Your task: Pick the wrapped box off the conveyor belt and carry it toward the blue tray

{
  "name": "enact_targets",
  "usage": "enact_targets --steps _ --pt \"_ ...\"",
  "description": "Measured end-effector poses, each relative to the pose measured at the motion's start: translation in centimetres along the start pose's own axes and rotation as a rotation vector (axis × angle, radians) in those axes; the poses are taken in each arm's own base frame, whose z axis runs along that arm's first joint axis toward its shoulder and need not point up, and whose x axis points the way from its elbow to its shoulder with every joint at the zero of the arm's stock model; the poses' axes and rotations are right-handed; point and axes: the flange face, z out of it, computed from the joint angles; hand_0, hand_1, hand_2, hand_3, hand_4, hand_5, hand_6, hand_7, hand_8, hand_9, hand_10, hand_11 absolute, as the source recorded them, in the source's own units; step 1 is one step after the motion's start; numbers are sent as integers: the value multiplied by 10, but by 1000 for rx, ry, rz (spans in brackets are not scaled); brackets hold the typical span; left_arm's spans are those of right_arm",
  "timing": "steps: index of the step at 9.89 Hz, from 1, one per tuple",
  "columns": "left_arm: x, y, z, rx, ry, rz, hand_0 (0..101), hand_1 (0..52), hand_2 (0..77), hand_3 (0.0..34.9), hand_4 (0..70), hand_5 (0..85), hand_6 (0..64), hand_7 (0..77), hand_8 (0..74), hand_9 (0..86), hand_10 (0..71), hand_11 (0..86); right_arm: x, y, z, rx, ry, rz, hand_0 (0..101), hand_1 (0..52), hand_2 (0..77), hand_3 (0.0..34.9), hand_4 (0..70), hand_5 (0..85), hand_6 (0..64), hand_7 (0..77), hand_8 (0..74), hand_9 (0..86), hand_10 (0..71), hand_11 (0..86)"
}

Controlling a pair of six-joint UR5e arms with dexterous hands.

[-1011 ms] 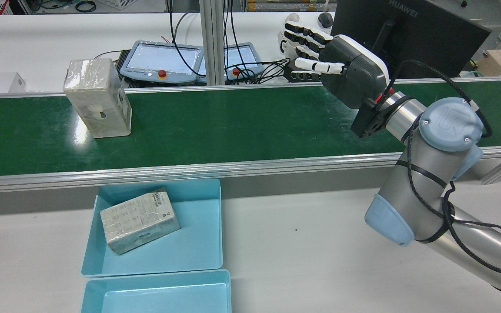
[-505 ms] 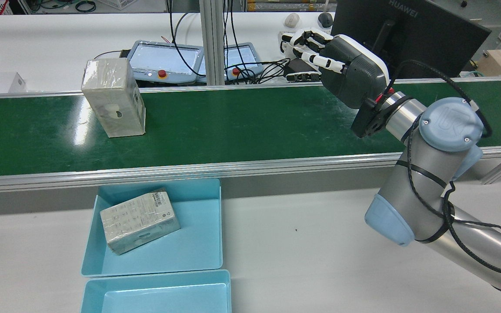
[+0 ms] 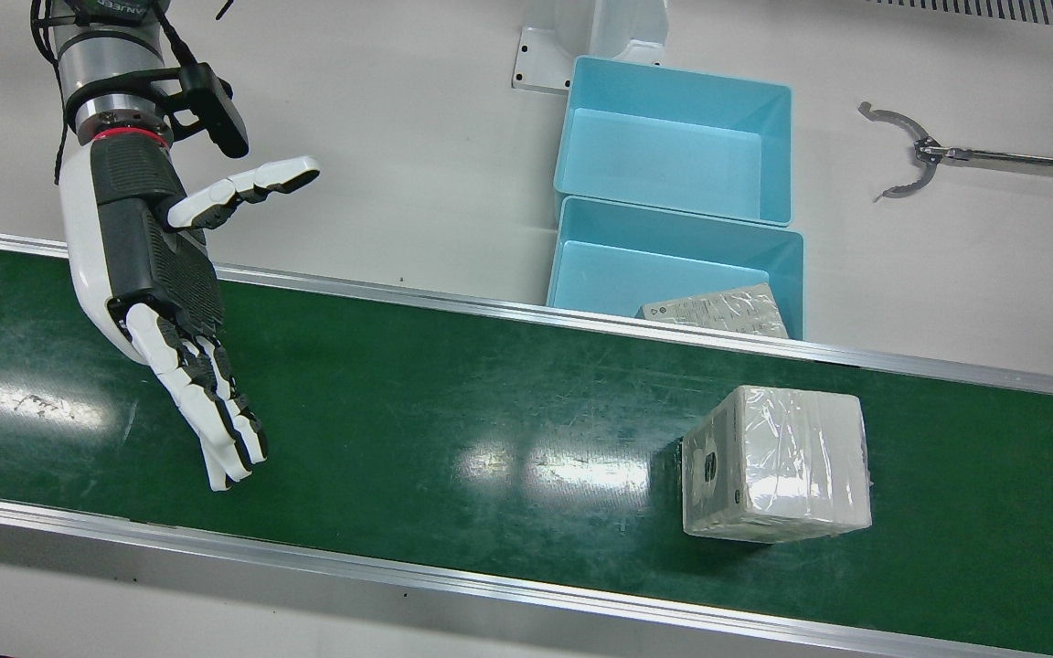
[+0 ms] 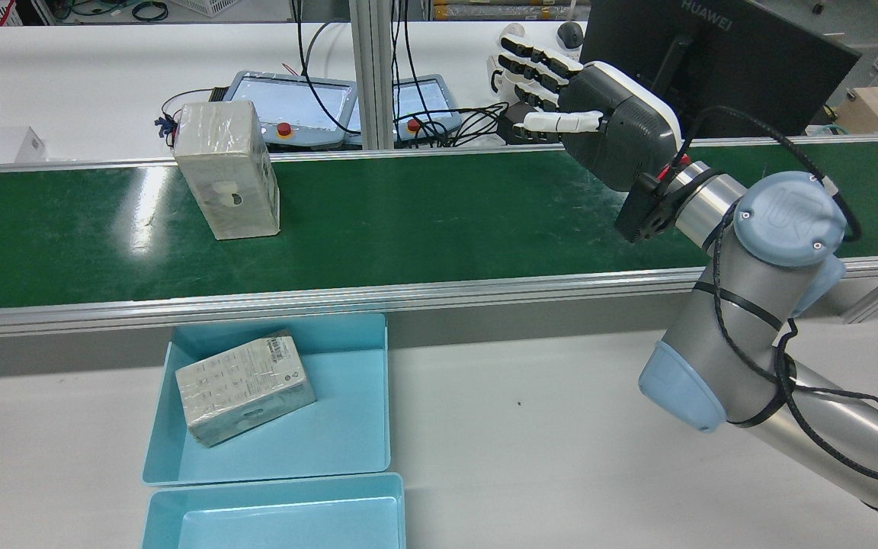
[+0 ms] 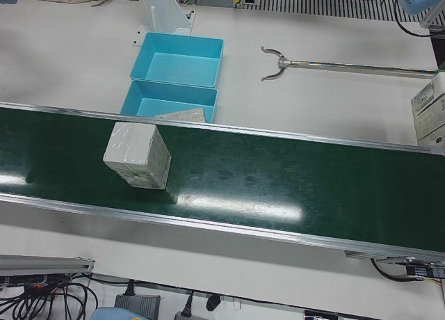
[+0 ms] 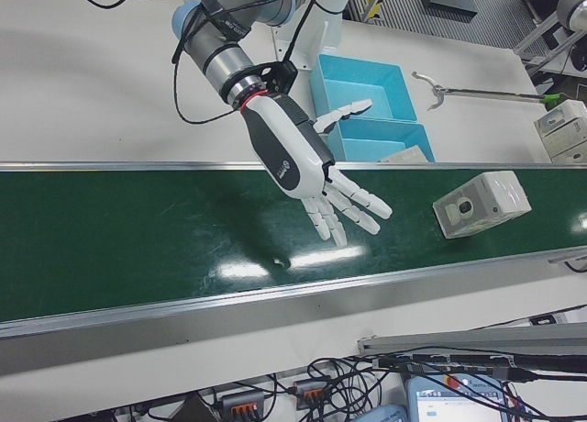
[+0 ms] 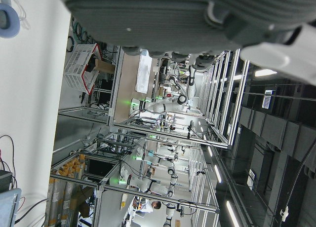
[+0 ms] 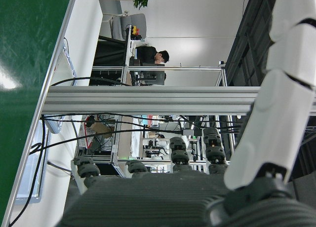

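Fingers (image 3: 216,411) spread over belt; left-front view shows only wrapped box (image 5: 138,155).

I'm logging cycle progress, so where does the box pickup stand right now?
Done: one wrapped box already lies in the near blue tray. In hand: nothing; the right hand hovers open over the conveyor belt, well apart from the upright wrapped box on the belt. Left: reach that box, grasp it, lift it and carry it toward the tray.
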Motion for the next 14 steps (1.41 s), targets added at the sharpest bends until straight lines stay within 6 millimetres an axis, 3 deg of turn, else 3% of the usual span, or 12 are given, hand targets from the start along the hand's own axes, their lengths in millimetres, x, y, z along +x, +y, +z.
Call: enact_targets --steps 3,4,5,6,7,8,9,10,12,14 --pt "0 0 0 0 0 0 0 0 11 0 0 5 0 5 5 0 0 0 0 0 0 0 0 0 417 93 125 306 115 98 0 76 5 11 44 65" --pt "0 0 0 0 0 0 0 0 11 0 0 5 0 5 5 0 0 0 0 0 0 0 0 1 401 147 213 305 115 273 0 202 22 16 76 131" --pt "0 0 0 0 0 0 0 0 5 0 0 5 0 5 0 5 5 0 0 0 0 0 0 1 401 147 213 305 115 273 0 202 22 16 76 131" --pt "0 0 0 0 0 0 0 0 5 0 0 5 0 5 0 5 5 0 0 0 0 0 0 0 410 115 251 303 125 436 0 104 0 16 54 98" --pt "0 0 0 0 0 0 0 0 11 0 0 5 0 5 5 0 0 0 1 0 0 1 1 -2 410 115 251 303 125 436 0 104 0 16 54 98" --pt "0 0 0 0 0 0 0 0 11 0 0 5 0 5 5 0 5 0 2 -1 0 3 3 -4 425 98 76 304 125 284 0 87 0 16 38 65" --pt "0 0 0 0 0 0 0 0 11 0 0 5 0 5 5 0 5 0 3 -3 0 6 5 -6 425 98 76 304 125 284 0 87 0 16 38 65" --pt "0 0 0 0 0 0 0 0 5 0 0 5 0 5 5 5 5 0 5 -4 1 9 8 -7 426 98 120 304 115 27 0 82 0 11 22 38" --pt "0 0 0 0 0 0 0 0 5 0 0 5 0 5 5 0 0 0 7 -7 2 17 11 -17 427 98 120 305 115 71 0 82 0 11 22 38" --pt "0 0 0 0 0 0 0 0 11 0 0 5 0 5 5 0 5 0 15 -24 9 39 19 -30 427 98 120 303 98 65 0 82 0 16 22 44"
